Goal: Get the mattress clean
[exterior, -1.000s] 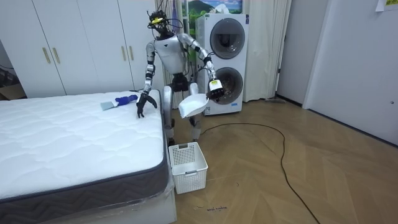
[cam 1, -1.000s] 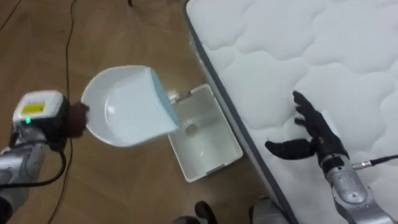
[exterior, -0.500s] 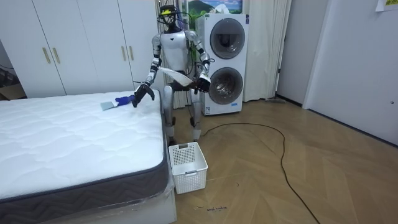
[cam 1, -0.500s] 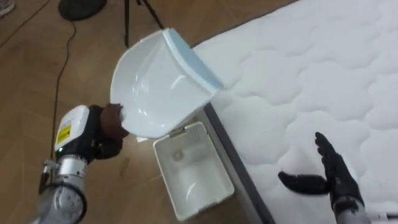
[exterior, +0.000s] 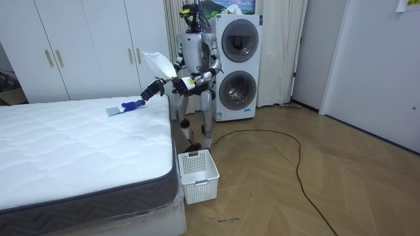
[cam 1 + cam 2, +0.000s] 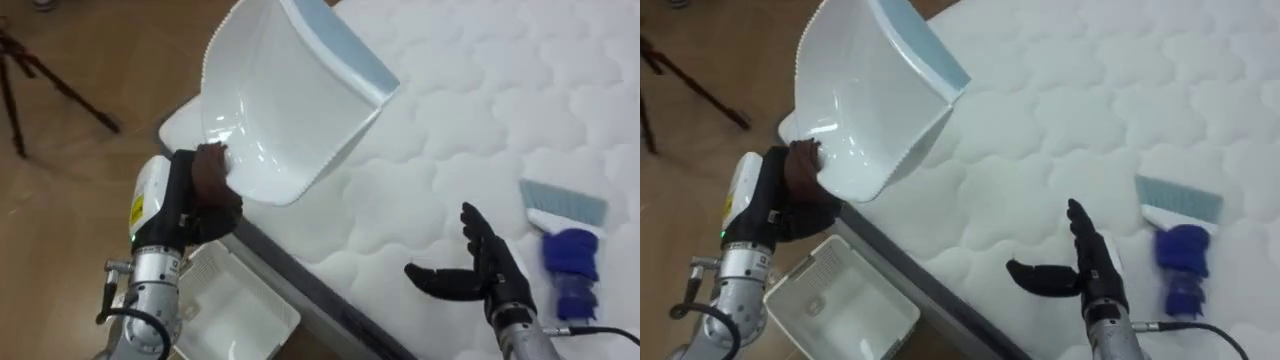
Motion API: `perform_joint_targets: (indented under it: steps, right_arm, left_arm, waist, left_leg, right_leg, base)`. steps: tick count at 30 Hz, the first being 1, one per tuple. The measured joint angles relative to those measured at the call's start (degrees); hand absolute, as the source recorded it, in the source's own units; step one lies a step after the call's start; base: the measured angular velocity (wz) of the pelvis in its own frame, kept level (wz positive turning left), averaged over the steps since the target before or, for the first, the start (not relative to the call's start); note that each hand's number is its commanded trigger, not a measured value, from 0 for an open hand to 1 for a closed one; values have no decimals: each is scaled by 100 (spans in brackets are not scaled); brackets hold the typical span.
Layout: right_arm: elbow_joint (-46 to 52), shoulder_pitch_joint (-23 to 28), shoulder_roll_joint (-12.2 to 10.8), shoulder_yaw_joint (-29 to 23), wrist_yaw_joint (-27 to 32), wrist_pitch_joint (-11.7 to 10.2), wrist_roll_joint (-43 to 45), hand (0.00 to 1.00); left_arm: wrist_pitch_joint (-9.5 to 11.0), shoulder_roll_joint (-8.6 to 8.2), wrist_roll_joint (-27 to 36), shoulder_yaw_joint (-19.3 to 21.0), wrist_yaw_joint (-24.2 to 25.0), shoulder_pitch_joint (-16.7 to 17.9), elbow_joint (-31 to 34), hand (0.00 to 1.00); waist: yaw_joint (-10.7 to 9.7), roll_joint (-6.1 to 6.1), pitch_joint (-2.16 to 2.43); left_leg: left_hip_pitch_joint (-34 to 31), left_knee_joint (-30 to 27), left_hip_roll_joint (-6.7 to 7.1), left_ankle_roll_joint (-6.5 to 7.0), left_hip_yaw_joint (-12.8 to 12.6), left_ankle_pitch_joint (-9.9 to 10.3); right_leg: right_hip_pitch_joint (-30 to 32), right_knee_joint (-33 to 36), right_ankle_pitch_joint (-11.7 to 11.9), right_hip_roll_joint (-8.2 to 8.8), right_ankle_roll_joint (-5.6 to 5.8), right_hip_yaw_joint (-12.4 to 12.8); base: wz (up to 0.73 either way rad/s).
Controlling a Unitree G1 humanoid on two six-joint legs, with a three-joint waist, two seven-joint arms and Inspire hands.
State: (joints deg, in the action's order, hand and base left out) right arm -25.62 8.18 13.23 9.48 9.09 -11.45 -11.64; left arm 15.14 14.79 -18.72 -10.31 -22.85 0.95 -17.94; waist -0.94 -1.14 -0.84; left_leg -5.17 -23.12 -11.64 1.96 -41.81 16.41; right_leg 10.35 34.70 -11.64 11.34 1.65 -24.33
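My left hand (image 6: 205, 190) is shut on the handle of a white dustpan (image 6: 280, 100) with a pale blue lip. It holds the pan raised and tilted over the edge of the white quilted mattress (image 6: 480, 110). My right hand (image 6: 480, 272) hovers open just above the mattress, thumb spread. A blue hand brush (image 6: 565, 250) with pale bristles lies on the mattress a little to its right. In the room view I stand at the bed's far corner, with the dustpan (image 5: 159, 64) lifted and my right hand (image 5: 151, 88) near the brush (image 5: 128, 106).
A white plastic basket (image 6: 225, 320) stands on the wooden floor beside the bed, below my left arm. A tripod's legs (image 6: 50, 80) show at the upper left. In the room view a stacked washer and dryer (image 5: 236, 62) are behind me, and white wardrobes (image 5: 79, 46) line the wall.
I have turned from the basket to the bed, and the view shifted with me. The dustpan has risen from over the basket to above the mattress edge. The brush has come into view.
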Motion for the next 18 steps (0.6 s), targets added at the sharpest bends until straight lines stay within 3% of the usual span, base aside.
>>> perform_joint_targets:
  steps: [1, 2, 4, 6, 11, 14, 16, 17, 18]
  right_arm:
    - [-62, -66, 1, 43, -3, -34, -45, 0]
    - [-83, -141, 3, 112, 0, -45, -199, 0]
    - [-61, -141, 8, 255, -1, -45, -308, 0]
    - [71, -128, 13, 302, -57, -45, -317, 0]
    - [90, -124, 41, 282, -231, -49, -259, 0]
    - [77, -126, 47, 269, -259, -67, -256, 0]
    - [49, -115, 47, 272, -332, -67, -250, 0]
    - [50, -115, 47, 271, -418, -67, -228, 0]
    - [50, -115, 48, 270, -490, -66, -185, 0]
  left_arm:
    - [0, 6, 101, 14, 0, -5, 0, 100]
    - [-1, 11, 264, 46, 1, -46, 1, 100]
    - [0, 9, 412, 105, -1, -31, 4, 100]
    - [-1, 17, 457, 158, 4, -25, 47, 100]
    - [-1, 12, 471, 67, 106, -23, 39, 100]
    - [-2, -30, 569, -9, 207, -19, 44, 100]
    - [-11, -47, 572, -30, 252, -3, 44, 100]
    - [-11, -47, 572, -27, 256, 11, 43, 100]
    - [-12, -45, 573, -16, 261, 28, 44, 100]
  waist:
    - [24, -5, -5]
    - [78, 5, -63]
    - [172, -30, -76]
    - [144, -15, -66]
    - [-117, -51, -33]
    - [-190, -70, -21]
    - [-193, -73, -18]
    - [-185, -68, -16]
    - [-166, -66, -15]
  left_leg:
    - [-8, -55, -15, 2, -75, 14]
    - [-39, -213, -93, 2, -208, 51]
    - [-82, -312, -96, -15, -180, 62]
    - [-316, -546, -163, -116, 149, 132]
    - [-293, -840, -476, -199, 125, 113]
    - [-212, -836, -552, -324, 139, 37]
    - [-130, -816, -544, -405, 317, -9]
    - [-93, -759, -459, -468, 616, -45]
    - [-86, -715, -365, -528, 1132, -83]
  right_leg:
    - [-91, -46, -58, 49, 76, 2]
    - [-215, -343, -135, 50, 164, 1]
    - [-138, -532, -273, 49, 66, -112]
    - [6, -523, -404, 0, -75, -93]
    - [50, -520, -470, -241, -278, 43]
    - [73, -533, -529, -380, -409, 185]
    - [80, -569, -519, -530, -469, 415]
    - [89, -595, -486, -632, -536, 569]
    - [101, -617, -455, -744, -600, 762]
  base:
    - [-92]
    - [-81]
    - [-86]
    - [-62]
    - [-21]
    - [-37]
    - [-61]
    - [-85]
    - [-94]
